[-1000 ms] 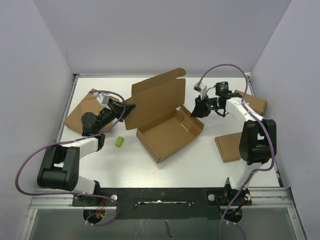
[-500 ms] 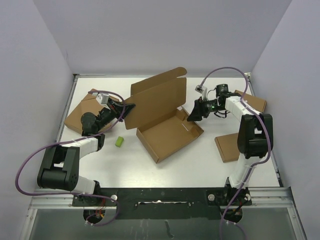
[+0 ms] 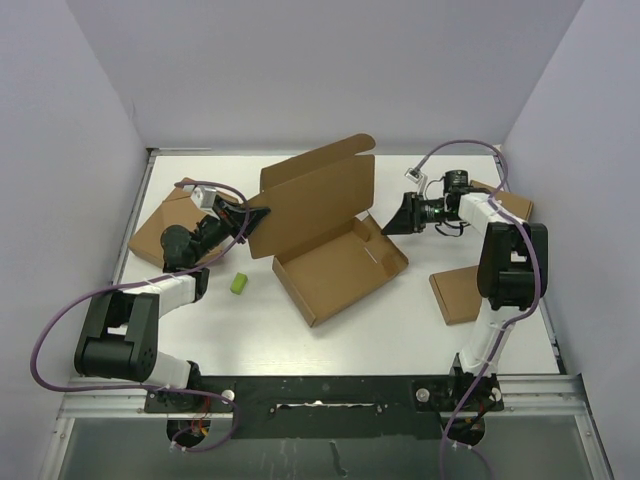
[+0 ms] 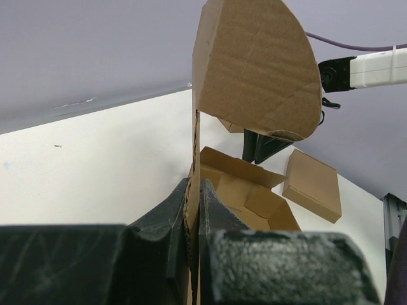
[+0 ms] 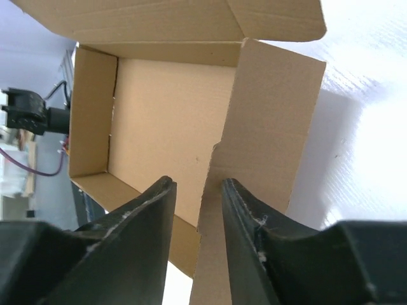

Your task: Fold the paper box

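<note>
The paper box [image 3: 340, 265] lies mid-table as an open tray with its lid [image 3: 315, 200] raised behind it. My left gripper [image 3: 256, 220] is shut on the lid's left edge; in the left wrist view [image 4: 194, 194] the cardboard stands pinched between the fingers, with a rounded flap [image 4: 254, 70] above. My right gripper [image 3: 396, 222] is open at the tray's right end. In the right wrist view [image 5: 198, 187] its fingers straddle the edge of the side flap [image 5: 267, 127], with the tray's inside [image 5: 165, 121] beyond.
A small green block [image 3: 239, 284] lies left of the tray. Flat brown boxes lie at the left [image 3: 160, 228], at the right [image 3: 458, 296] and at the far right [image 3: 512, 205]. White walls close in the table.
My right gripper swung in toward the tray's right end, then drew back a little right, its wrist turned. The left gripper and the lid have not moved.
</note>
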### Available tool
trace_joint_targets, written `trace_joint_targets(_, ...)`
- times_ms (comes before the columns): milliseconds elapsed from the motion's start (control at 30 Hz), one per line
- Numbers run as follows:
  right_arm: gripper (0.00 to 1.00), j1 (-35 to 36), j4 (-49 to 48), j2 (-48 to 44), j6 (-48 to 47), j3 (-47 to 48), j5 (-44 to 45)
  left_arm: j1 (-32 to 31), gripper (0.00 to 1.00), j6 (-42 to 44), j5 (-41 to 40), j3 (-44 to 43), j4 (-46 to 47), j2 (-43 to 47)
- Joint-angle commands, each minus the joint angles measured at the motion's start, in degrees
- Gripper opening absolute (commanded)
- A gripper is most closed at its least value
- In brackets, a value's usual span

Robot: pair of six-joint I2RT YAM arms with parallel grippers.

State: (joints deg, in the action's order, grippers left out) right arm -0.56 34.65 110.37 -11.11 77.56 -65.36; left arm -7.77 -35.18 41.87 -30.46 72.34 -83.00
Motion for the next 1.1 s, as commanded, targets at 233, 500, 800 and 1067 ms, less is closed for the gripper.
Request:
trace_joint_targets(233,0.12,-1.23,-3.21,3.98,7.56,0.84,-7.7,0.41,0.0,-0.62,-0.04,-0.57,5.42,0.12)
trace_joint_targets(500,0.0,-1.11,-1.89,4.0,6.0,1.07,-2.29,0.48,0.0,-0.76,-0.03,-0.57,5.4,0.23)
trace_joint_targets(800,0.0,-0.5,-0.14,0.36,-1.35,0.52,8.26,0.74,0.0,-0.94,-0.03,-0.48,5.45,0.55)
trace_joint_targets(1067,0.11,-0.36,-0.49,-1.06,-4.34,-0.26,15.04,0.83,0.0,-1.08,0.22,-0.53,5.58,0.65)
